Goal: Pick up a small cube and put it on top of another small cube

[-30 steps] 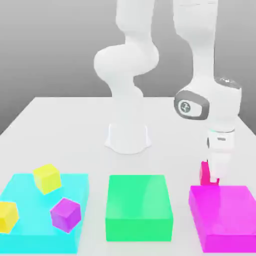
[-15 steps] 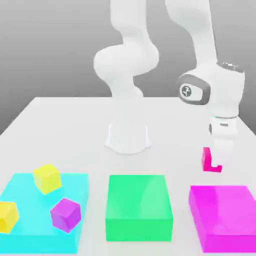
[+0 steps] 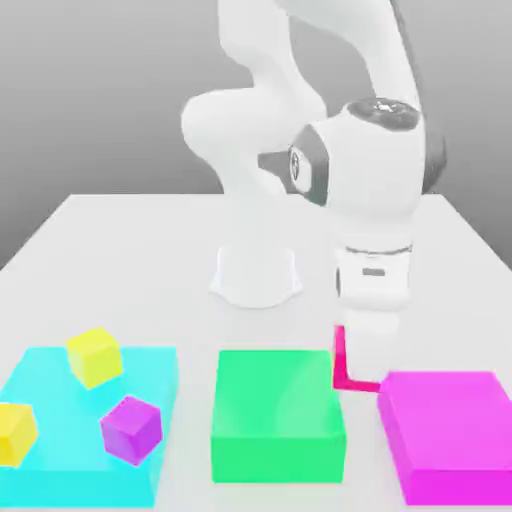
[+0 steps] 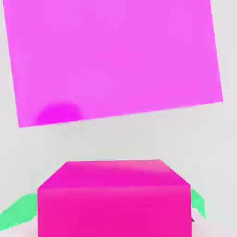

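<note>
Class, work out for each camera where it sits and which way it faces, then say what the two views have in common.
Exterior view: off the arm, across the table facing the robot's base, looking down at an angle; arm and gripper show.
Hand view: on the hand, looking past the held hot-pink cube towards the magenta slab; parts of the jaws flank the cube.
Shared: both show that cube and the magenta slab.
</note>
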Available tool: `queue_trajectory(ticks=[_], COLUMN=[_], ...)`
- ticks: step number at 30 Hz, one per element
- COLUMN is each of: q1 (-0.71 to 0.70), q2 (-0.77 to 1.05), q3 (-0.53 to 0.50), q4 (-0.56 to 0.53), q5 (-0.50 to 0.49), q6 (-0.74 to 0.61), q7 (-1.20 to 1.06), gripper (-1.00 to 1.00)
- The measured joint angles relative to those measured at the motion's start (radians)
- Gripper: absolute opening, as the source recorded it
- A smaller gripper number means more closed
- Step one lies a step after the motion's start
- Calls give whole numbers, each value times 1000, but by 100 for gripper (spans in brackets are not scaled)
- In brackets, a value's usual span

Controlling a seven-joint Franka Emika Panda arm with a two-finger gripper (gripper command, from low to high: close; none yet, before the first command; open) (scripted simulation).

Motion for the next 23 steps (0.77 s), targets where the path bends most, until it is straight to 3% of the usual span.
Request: queue_trajectory(ticks=[12, 20, 21, 23], q1=[-299, -300, -301, -301], q2=[13, 146, 159, 159], q3=[-175, -166, -165, -165], q4=[182, 166, 163, 163], q5=[-9, 66, 72, 72], q6=[-176, -33, -19, -19], q7=[-519, -600, -605, -605], gripper=[-100, -100, 100, 100])
